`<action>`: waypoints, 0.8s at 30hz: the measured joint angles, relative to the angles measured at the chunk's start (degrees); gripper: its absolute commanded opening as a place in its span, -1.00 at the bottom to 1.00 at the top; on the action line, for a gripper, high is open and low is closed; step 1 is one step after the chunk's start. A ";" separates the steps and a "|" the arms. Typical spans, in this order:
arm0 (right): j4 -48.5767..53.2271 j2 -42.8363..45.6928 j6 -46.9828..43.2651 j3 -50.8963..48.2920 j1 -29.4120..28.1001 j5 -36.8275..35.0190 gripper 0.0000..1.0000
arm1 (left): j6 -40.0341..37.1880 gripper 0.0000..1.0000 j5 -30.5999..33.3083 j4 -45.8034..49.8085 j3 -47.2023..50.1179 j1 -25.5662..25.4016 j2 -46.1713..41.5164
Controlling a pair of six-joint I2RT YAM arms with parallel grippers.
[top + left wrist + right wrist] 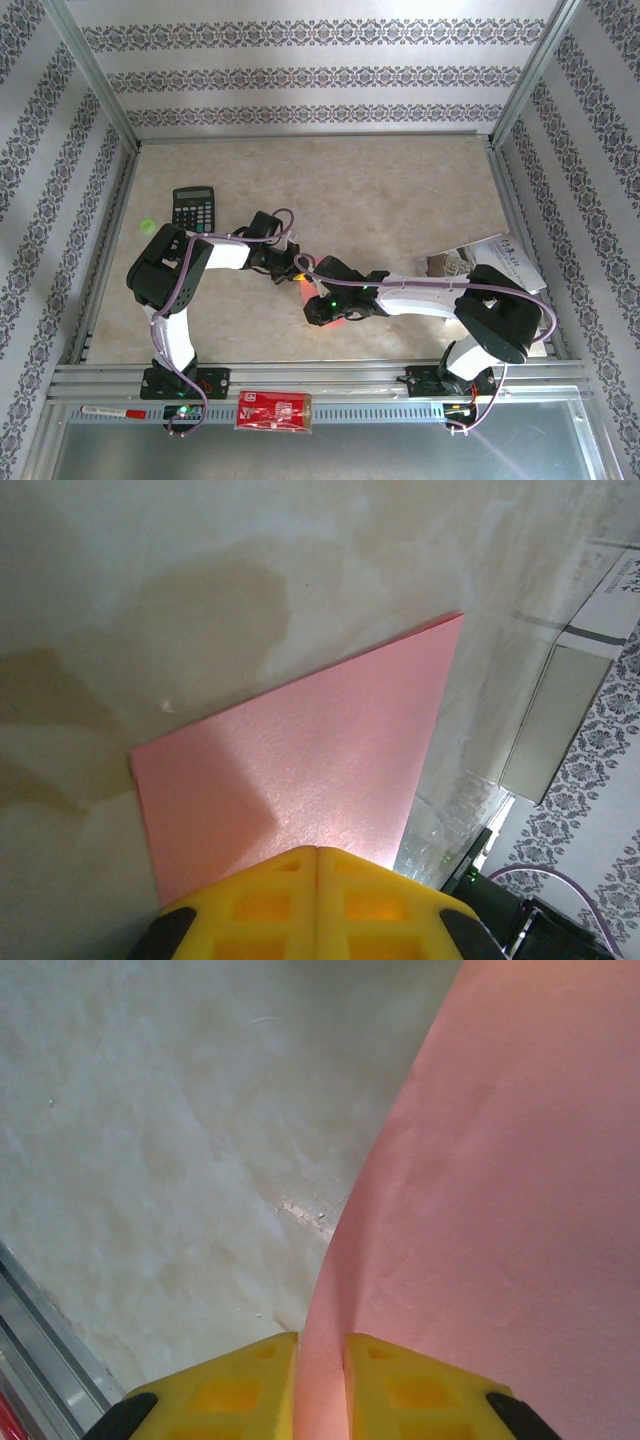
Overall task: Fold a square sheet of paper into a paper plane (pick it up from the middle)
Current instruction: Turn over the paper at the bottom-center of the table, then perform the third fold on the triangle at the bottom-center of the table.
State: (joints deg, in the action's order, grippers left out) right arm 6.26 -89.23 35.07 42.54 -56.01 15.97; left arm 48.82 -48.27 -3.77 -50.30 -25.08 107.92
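paper, smooth matte pink, pinched between pressed-together left fingers; right fingers slightly parted around it.

Black calculator upper left on the beige counter, small green dot just lower left of it. White leaflet at right edge. Red packet bottom centre on the front rail, white-red stick bottom left.

The pink-red square sheet of paper is finished matt and smooth; the beige marbled desk, faintly glossy.
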 measured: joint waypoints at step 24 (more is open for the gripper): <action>-2.23 0.15 -0.92 -0.59 9.27 8.20 -0.95 | -6.62 -0.96 -0.90 4.92 -3.56 0.00 1.86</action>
State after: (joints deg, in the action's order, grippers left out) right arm 4.03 -89.08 34.15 41.95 -46.74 24.16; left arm 42.19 -49.17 1.15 -53.87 -25.08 109.78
